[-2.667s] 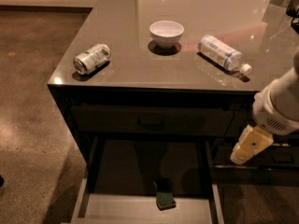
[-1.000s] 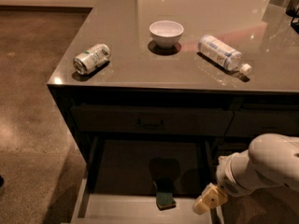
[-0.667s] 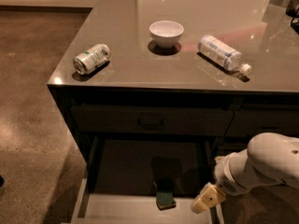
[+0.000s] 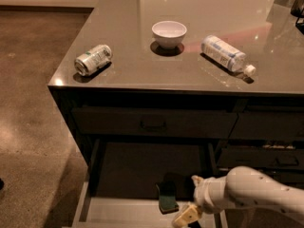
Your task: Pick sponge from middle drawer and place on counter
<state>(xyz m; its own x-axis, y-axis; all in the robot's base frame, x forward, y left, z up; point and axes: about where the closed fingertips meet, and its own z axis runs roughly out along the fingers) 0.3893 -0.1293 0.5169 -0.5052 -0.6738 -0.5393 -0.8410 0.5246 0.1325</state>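
1. On the glossy grey-brown counter point(image 4: 142, 77), I see a silver can point(image 4: 92, 59) lying sideways at the left.
2. A white bowl point(image 4: 169, 32) stands mid-counter. Below it, the small teal-and-yellow sponge point(image 4: 167, 202) rests in the open, pale-grey middle drawer point(image 4: 118, 213).
3. My pincer point(image 4: 186, 216) sits just right of the sponge. It is open.
4. A clear plastic bottle point(image 4: 223, 52) lies at the right.

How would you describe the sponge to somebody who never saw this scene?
Below the grey-brown counter, the middle drawer stands pulled open. The sponge lies inside, close beside the tool: a small dark-green block, the only loose thing seen in that drawer.
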